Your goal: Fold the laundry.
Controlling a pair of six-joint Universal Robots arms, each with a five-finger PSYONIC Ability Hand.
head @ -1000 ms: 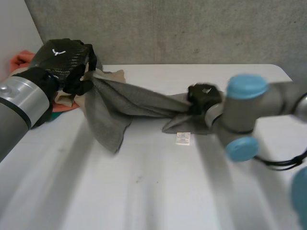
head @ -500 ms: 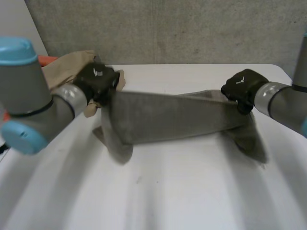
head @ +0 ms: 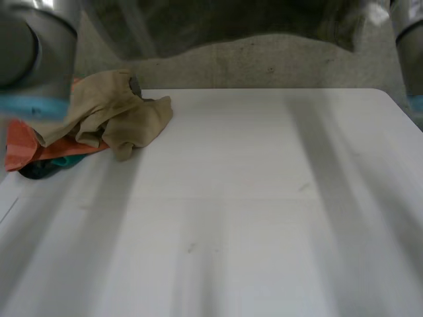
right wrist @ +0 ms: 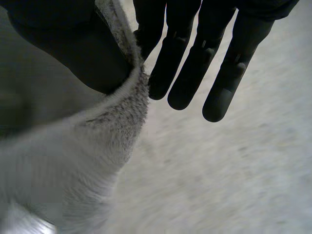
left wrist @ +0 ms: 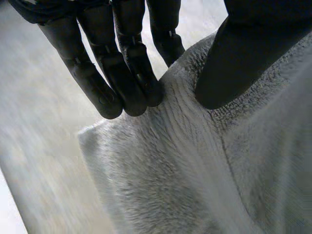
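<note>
The grey towel (head: 218,23) hangs high above the tabletop (head: 264,211), smeared and cut off, so I can't make out its full shape. Up close it's fuzzy and ribbed. The left hand (left wrist: 122,73) pinches one edge between fingers and thumb, with cloth draping below the fingertips. The right hand (right wrist: 195,63) traps another edge between the thumb and nearest finger. A heap of tan and orange clothes (head: 106,119) lies beneath the left arm (head: 33,46).
</note>
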